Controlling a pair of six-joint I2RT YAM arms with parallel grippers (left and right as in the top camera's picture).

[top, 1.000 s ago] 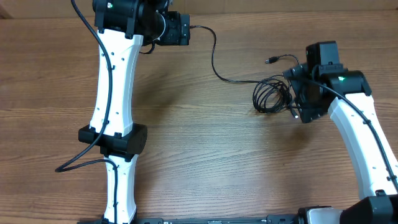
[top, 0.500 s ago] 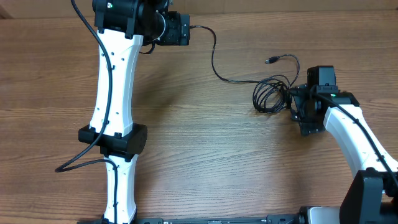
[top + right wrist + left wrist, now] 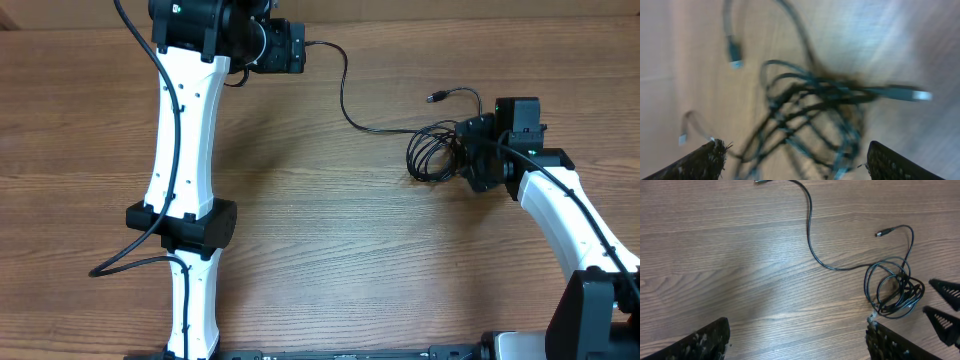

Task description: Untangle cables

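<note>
Far left, near the far edge of the table (image 3: pixel 300 250): left end effector (image 3: pixel 796 326) spread wide, gripping nothing, only bare wood between its fingers. Just beside it in the overhead view, one end of a long strand (image 3: pixel 343 95) of the cables (image 3: pixel 435 155), outside the fingers to judge from the left wrist view, with that plug end lying at the top edge of the picture. Further right, curves loosely across the wood into a small knot of loops right of centre, a second short tail and its plug (image 3: pixel 435 97) poking out beyond the knot. Close against that knot, right end effector (image 3: pixel 929 296), fingers well apart and pointing into the loops. Touching or not, cannot tell, given the blur in the right wrist view, but nothing visibly clamped. Looks like the reach-in step: lining up on the bundle for a grip, one long end already out of it. Next move probably calls for closing on a single loop or one plug end rather than the whole bundle, then drawing it away from the knot, with the left side taking or pinning the long strand to open the loops rather than tighten them.
</note>
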